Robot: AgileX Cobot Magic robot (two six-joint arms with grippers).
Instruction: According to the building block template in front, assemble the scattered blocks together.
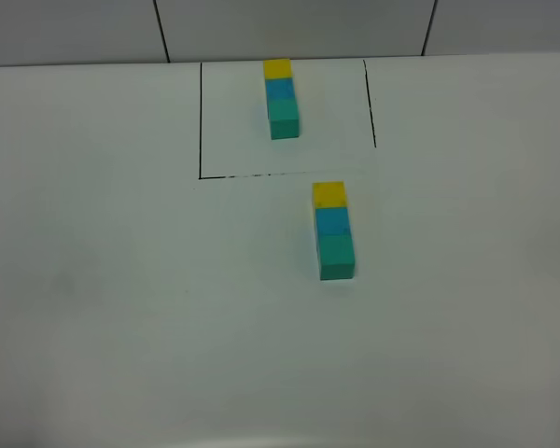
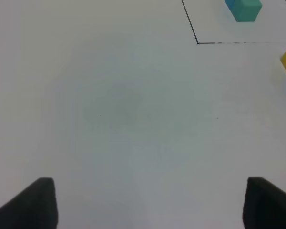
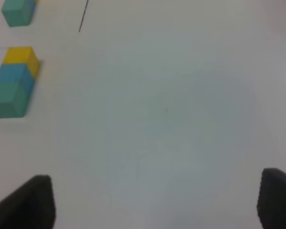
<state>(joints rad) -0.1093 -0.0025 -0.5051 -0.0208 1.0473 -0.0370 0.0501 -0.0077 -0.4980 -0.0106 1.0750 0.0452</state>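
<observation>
Scattered blocks [image 1: 335,231] joined in yellow-blue-teal row on tabletop [image 1: 103,280], just outside marked rectangle holding building block template [image 1: 282,98]. Likely light, rigid, matte; grip flat opposite sides. Left tool [image 2: 145,202], right tool [image 3: 155,202] both wide open, empty.

No readable text, label, brand, number or sign appears anywhere.

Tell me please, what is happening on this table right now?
Nothing is being handled at this moment. The three scattered blocks lie joined in a row, yellow, blue, teal-green, matching the building block template inside the black outline. The left pincer and the right pincer are open, empty and apart from the blocks.
</observation>
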